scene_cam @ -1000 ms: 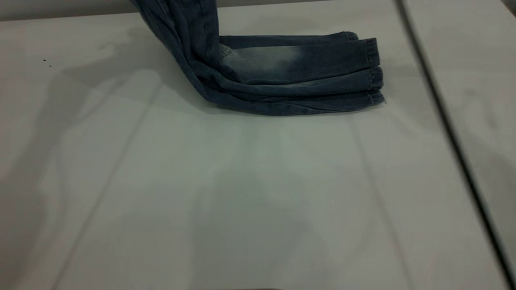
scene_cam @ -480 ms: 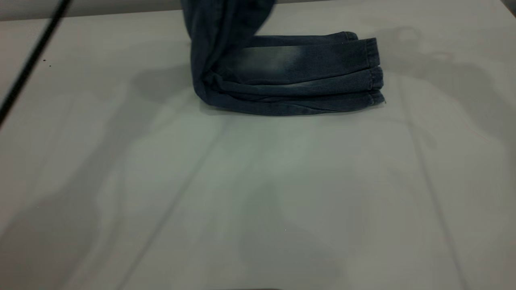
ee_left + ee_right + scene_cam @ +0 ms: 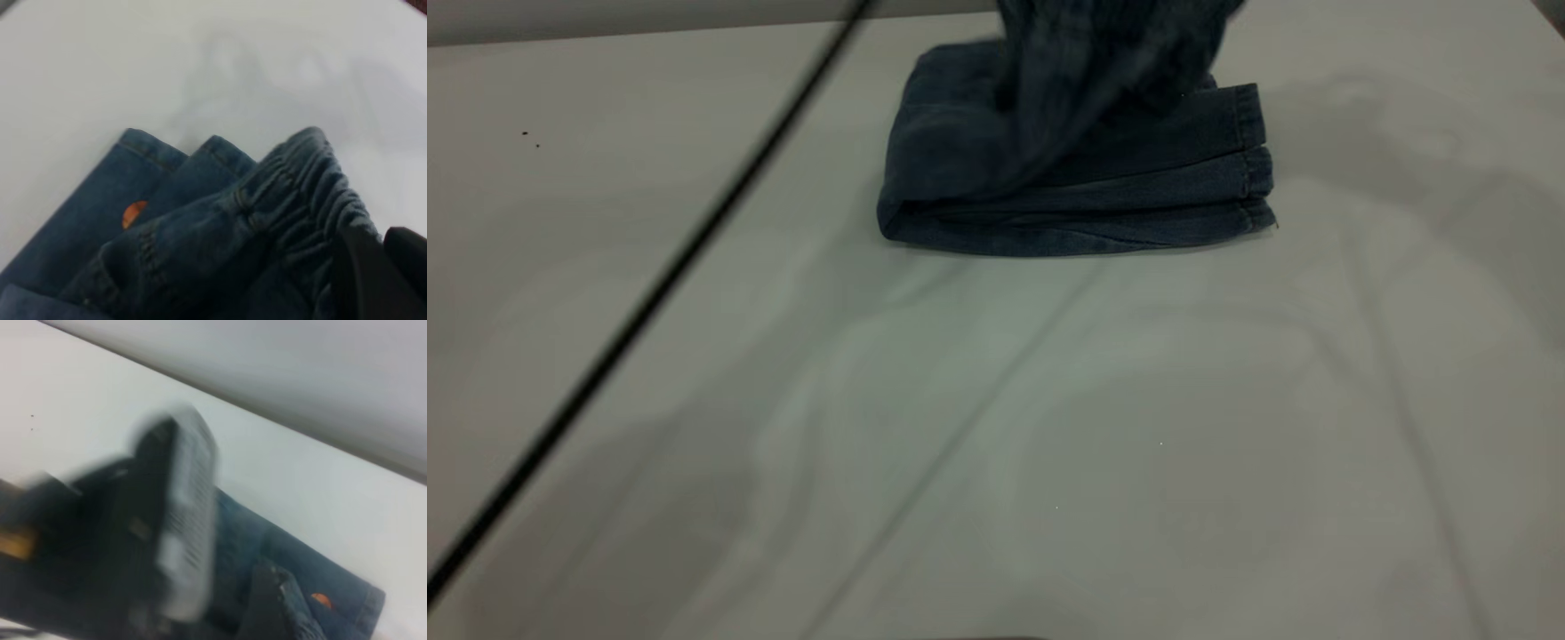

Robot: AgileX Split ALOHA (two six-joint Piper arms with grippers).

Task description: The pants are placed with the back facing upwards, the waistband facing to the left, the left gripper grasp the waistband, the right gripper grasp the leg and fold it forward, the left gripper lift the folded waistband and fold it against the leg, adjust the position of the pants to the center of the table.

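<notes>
Folded pants [image 3: 1067, 196] lie on the far part of the table [image 3: 996, 427], toward its right half in the exterior view, with the stacked leg hems [image 3: 1249, 160] facing right and the fold edge facing left. The upper part of the garment rises from the stack and leaves the top of the exterior view, blurred, hanging above the hem-side half of the stack. A thin black cable [image 3: 649, 302] crosses the table diagonally in front of the camera, from the lower left corner up to the top edge. In the left wrist view, the waistband [image 3: 293, 200], gathered and ruched, is held up above the two flat legs below it; the left gripper [image 3: 373, 273] appears only as a black angular part at the edge of that view, set against the gathered band, and its jaws look pinched on the band, though their tips are hidden. An orange spot of print [image 3: 135, 213] shows on one of the lower legs. In the right wrist view, the right gripper [image 3: 167, 540] is a blurred black and pale grey form above denim, away from the hem; whether its jaws are spread or pressed together cannot be told.
</notes>
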